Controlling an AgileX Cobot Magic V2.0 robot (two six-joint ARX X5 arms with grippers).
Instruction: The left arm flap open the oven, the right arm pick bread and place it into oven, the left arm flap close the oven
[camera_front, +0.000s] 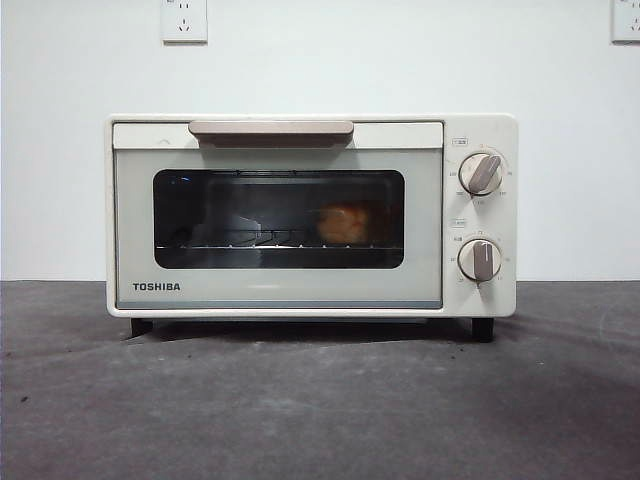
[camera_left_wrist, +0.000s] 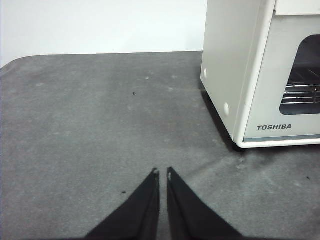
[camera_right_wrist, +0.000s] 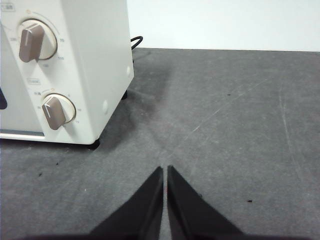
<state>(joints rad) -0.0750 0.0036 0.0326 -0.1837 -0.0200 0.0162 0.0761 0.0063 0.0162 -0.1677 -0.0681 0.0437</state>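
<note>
Oven (camera_front: 311, 215) stood square on the dark grey table (camera_front: 320, 410), door fully closed, beige bar handle (camera_front: 271, 129) along the door's upper edge. Cream body, black feet, TOSHIBA lettering at the door's lower corner on the side away from the knobs.

Bread (camera_front: 343, 224) was inside the oven, seen through the dark glass window. It sat on the wire rack (camera_front: 265, 241), toward the knob end of the chamber. Orange-brown, lumpy, much smaller than the window.

Two beige knobs on the oven's control panel: upper knob (camera_front: 482, 173) with its pointer tilted, lower knob (camera_front: 481, 260) with its pointer upright.

Left gripper (camera_left_wrist: 162, 173) hung over bare table, off the oven's plain side wall and out in front of the door, well apart from it. Jaws pinched nearly together, only a thin slit between the tips, nothing in them.

Right gripper (camera_right_wrist: 165, 170) hung over bare table off the oven's knob end, likewise well apart from the casing. Jaws clenched tip to tip, grasping nothing. A black cable (camera_right_wrist: 136, 42) curled out behind the oven's rear corner on that side.

Neither arm showed in the front view. White wall behind the oven carried two sockets (camera_front: 184, 20), one above the oven's left part, the other off to the right beyond its knob end.
</note>
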